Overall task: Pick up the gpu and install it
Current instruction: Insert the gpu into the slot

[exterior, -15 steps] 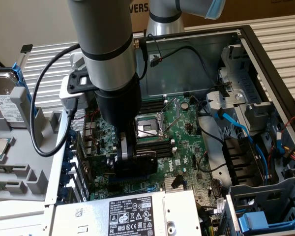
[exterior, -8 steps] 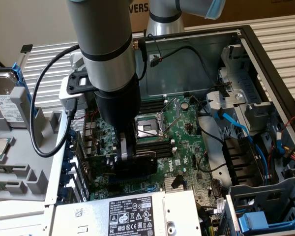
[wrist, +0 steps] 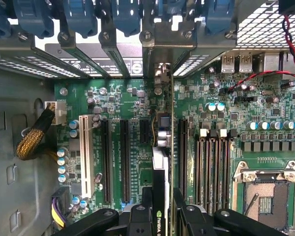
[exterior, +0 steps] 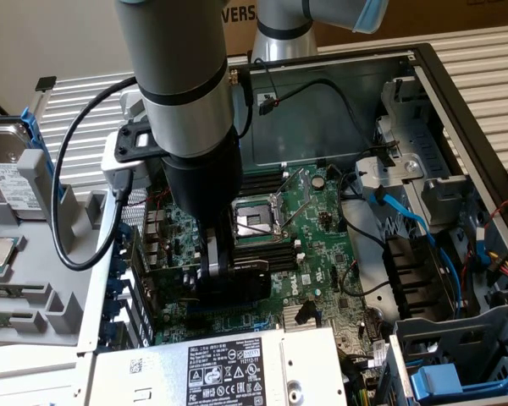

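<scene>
The gpu (wrist: 161,172) stands on edge over the green motherboard (wrist: 265,98), between the long black expansion slots (wrist: 124,157). Its silver end bracket (wrist: 160,69) meets the case's rear slot openings. My gripper (wrist: 161,219) is shut on it, with one black finger (wrist: 137,219) on each face of the card. In the exterior view the gripper (exterior: 227,269) reaches down into the open computer case, and the gpu's black shroud (exterior: 247,283) shows at its tip above the motherboard (exterior: 322,220). Whether the card sits fully in its slot I cannot tell.
The CPU socket (wrist: 268,196) and empty black memory slots (wrist: 214,167) lie beside the card. Blue slot latches (wrist: 78,17) line the case rear. A power supply (exterior: 229,368), blue cables (exterior: 415,224) and a drive cage (exterior: 457,355) crowd the case. A hard drive (exterior: 8,161) rests outside it.
</scene>
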`<state>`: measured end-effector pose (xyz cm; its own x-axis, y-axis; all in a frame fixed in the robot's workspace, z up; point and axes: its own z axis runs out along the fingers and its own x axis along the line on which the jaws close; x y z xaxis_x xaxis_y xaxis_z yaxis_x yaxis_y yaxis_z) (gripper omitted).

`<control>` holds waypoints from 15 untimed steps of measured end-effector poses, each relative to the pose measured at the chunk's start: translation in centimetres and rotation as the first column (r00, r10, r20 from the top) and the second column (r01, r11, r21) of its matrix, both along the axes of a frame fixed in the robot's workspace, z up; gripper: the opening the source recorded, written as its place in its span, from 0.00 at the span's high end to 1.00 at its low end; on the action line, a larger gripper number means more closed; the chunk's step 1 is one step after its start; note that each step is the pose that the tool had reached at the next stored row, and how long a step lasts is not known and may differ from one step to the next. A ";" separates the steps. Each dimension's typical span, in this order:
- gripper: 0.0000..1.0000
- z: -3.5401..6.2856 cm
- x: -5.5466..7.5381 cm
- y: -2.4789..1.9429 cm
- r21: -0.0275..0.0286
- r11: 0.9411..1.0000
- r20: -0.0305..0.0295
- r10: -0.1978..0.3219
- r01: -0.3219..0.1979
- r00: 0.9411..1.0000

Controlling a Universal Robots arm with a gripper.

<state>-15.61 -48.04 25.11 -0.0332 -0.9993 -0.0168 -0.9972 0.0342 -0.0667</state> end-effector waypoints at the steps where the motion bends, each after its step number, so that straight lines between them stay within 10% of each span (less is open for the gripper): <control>1: 0.74 -0.01 0.0 0.00 0.000 1.000 0.000 0.000 0.000 1.000; 15: 0.74 -0.11 -0.2 0.01 0.000 1.000 0.002 0.000 0.000 1.000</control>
